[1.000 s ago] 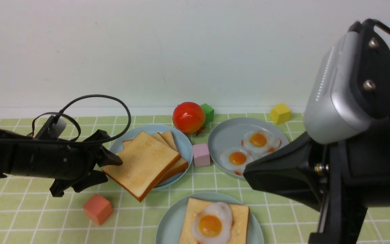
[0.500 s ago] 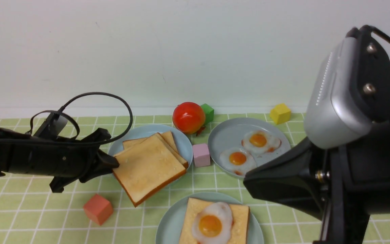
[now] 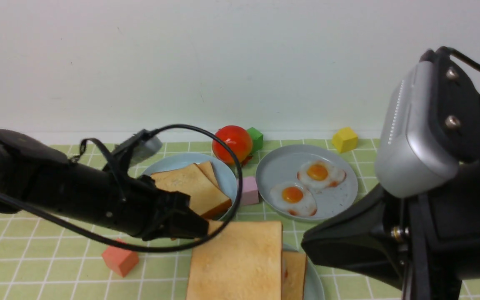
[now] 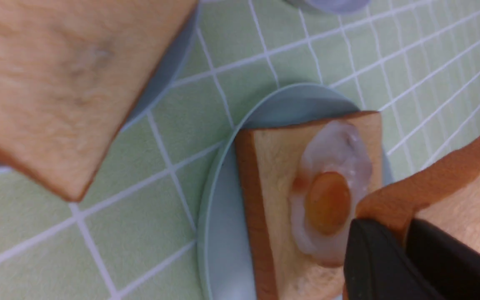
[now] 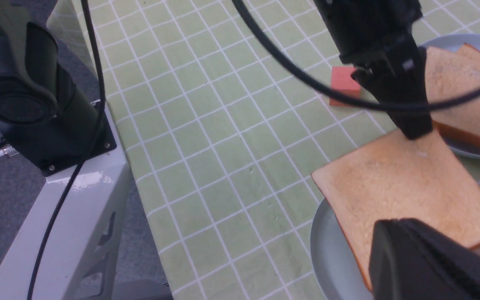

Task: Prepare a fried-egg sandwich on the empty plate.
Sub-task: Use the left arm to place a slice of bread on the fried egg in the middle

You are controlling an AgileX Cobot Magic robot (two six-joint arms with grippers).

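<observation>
My left gripper (image 3: pixel 196 229) is shut on the edge of a golden toast slice (image 3: pixel 236 260) and holds it just above the pale aqua plate (image 3: pixel 314 285) at the front centre. A second toast slice (image 4: pixel 265 200) lies on that plate (image 4: pixel 217 233) with the fried egg (image 4: pixel 331 196) on top. In the front view the held slice hides the egg. The left wrist view shows the held slice (image 4: pixel 452 179) clamped between the black fingers (image 4: pixel 373 258), beside the yolk. My right gripper (image 5: pixel 394 227) is shut and empty, hovering high above the table.
At the back left a plate (image 3: pixel 169 160) carries spare toast slices (image 3: pixel 190 187). A grey plate (image 3: pixel 281 166) holds two fried eggs (image 3: pixel 306 183). Around them sit a tomato (image 3: pixel 231 143), green (image 3: pixel 256 137), yellow (image 3: pixel 345 139), pink (image 3: pixel 248 191) and red cubes (image 3: pixel 120 259).
My left gripper closed on the top slice of the stack, lifted it and carried it right and forward over the egg toast. The right arm sank slightly.
</observation>
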